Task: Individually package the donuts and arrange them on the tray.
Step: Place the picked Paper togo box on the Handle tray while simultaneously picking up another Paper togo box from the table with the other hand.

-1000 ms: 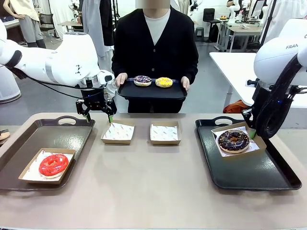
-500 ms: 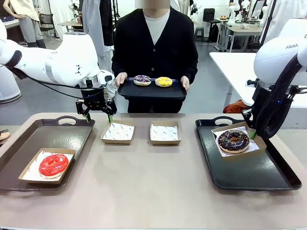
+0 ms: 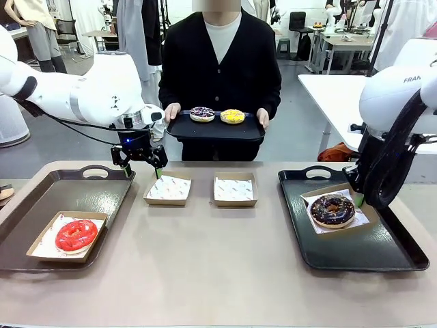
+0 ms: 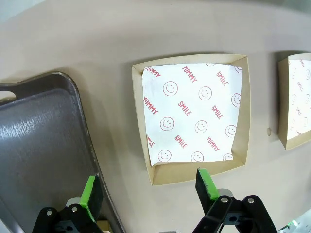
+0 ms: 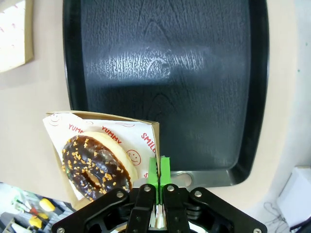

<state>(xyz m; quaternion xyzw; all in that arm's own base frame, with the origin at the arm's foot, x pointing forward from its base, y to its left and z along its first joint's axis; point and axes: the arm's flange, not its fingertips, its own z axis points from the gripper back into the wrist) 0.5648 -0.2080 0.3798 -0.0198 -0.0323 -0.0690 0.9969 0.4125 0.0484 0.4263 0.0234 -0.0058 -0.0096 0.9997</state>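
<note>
Front view across table (image 3: 218, 280) to person (image 3: 222, 61), both wrist views close overhead, trays (image 3: 369, 249) shared

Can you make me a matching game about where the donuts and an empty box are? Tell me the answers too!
Things:
1. red donut
2. chocolate donut
3. yellow donut
4. left empty box

Places:
A. on the person's tray
B. on the table, between the trays
C. boxed, held over the right tray
D. boxed, on the left tray

Pairs: 1-D, 2-C, 3-A, 4-B.
</note>
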